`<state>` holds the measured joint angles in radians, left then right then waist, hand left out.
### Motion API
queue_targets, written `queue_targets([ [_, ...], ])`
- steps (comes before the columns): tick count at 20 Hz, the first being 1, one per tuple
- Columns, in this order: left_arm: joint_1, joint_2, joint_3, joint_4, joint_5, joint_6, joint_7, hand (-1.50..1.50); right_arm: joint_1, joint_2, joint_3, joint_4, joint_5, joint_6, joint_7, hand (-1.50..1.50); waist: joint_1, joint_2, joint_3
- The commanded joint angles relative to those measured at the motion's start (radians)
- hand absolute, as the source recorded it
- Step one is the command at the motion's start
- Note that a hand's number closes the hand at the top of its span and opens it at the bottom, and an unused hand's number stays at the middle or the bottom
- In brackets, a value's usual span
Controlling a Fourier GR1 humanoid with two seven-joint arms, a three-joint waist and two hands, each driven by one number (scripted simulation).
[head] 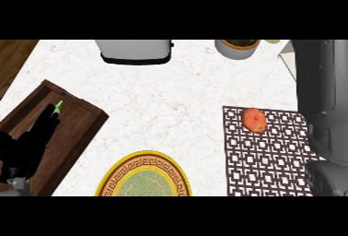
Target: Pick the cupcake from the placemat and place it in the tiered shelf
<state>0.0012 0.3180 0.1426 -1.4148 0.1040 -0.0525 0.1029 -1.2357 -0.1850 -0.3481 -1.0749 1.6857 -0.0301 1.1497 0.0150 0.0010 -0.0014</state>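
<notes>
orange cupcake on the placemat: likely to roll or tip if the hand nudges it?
The cupcake looks small and rounded from above, so it is probably light and might tip or scoot if nudged sideways. It sits on the patterned placemat, which may add a little friction. Its softness cannot be told from this view.

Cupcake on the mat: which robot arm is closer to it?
Right. The right arm is just right of the cupcake, beside the mat. The left robot hand is far left, over the wooden shelf.

Placemat [272, 156]: one, patterned, at 4 o'clock
Orange-red round item [255, 120]: one
Plate [146, 177]: one, yellow-rimmed
Wooden shelf [58, 138]: one, at 8 o'clock
Toaster [135, 50]: one
Potted plant [238, 47]: one
Black hand [31, 143]: one
</notes>
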Motion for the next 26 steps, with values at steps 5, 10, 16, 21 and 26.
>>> queue_targets([
  [5, 0.004, 0.005, 0.005, 0.012, -0.013, -0.012, -0.031, 0.0, -0.128, -0.115, -0.091, 0.165, 0.075, 0.114, 0.108, 1.5, 0.008, 0.004, 0.0],
  [10, -0.036, 0.016, 0.022, 0.073, -0.008, -0.031, -0.044, 0.0, -0.142, -0.174, -0.134, 0.217, 0.074, 0.095, 0.061, 1.5, -0.001, 0.004, 0.0],
  [16, -0.044, 0.005, 0.018, 0.033, -0.009, -0.02, -0.003, 0.0, -0.163, -0.239, -0.147, 0.311, 0.119, 0.101, 0.052, 1.5, 0.001, 0.004, 0.001],
  [21, 0.043, -0.048, -0.025, -0.037, -0.049, 0.012, -0.03, 0.0, -0.043, -0.313, -0.202, 0.329, 0.084, 0.015, -0.029, 1.5, 0.002, 0.002, 0.002],
  [26, 0.011, -0.007, 0.019, -0.038, -0.008, -0.023, 0.014, 0.0, -0.013, -0.356, -0.245, 0.362, 0.045, -0.105, -0.064, 1.5, 0.005, 0.004, 0.002],
])
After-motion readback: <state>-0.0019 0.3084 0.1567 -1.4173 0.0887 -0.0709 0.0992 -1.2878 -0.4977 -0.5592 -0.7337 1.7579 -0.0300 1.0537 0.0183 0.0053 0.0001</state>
